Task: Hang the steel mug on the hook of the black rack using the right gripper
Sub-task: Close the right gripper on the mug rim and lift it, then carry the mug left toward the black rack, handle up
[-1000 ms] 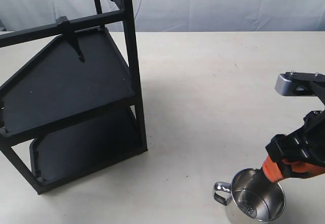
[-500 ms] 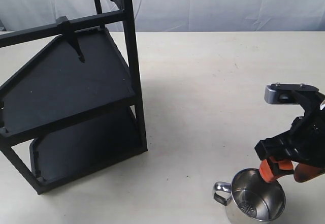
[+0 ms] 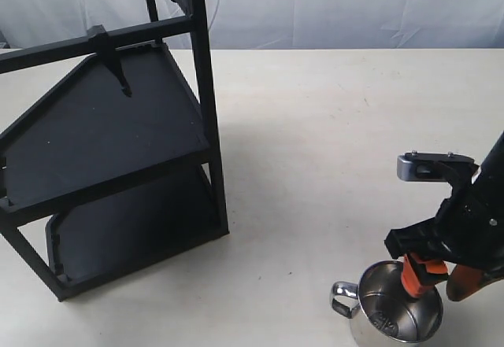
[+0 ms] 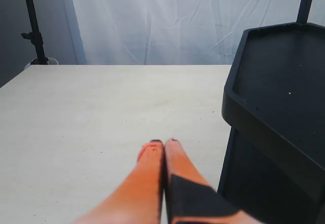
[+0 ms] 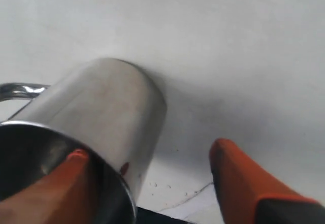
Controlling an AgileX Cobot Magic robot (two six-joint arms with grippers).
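The steel mug (image 3: 394, 311) stands upright on the table at the front right, with its looped handle (image 3: 342, 297) pointing left. My right gripper (image 3: 439, 280) is open over the mug's right rim. One orange finger (image 5: 71, 176) is inside the mug (image 5: 106, 107) and the other finger (image 5: 244, 183) is outside its wall, apart from it. The black rack (image 3: 206, 95) stands at the left, with the hook (image 3: 120, 70) hanging from its upper crossbar. My left gripper (image 4: 164, 144) is shut and empty above the table beside the rack's shelf (image 4: 284, 87).
The pale table (image 3: 331, 142) stretches between the rack and the mug. A white curtain (image 3: 354, 5) closes off the back. A black stand (image 4: 33, 31) rises beyond the table's far corner in the left wrist view.
My right gripper has moved down and left onto the mug, so one finger now dips inside its rim. The mug and the rack have not moved.
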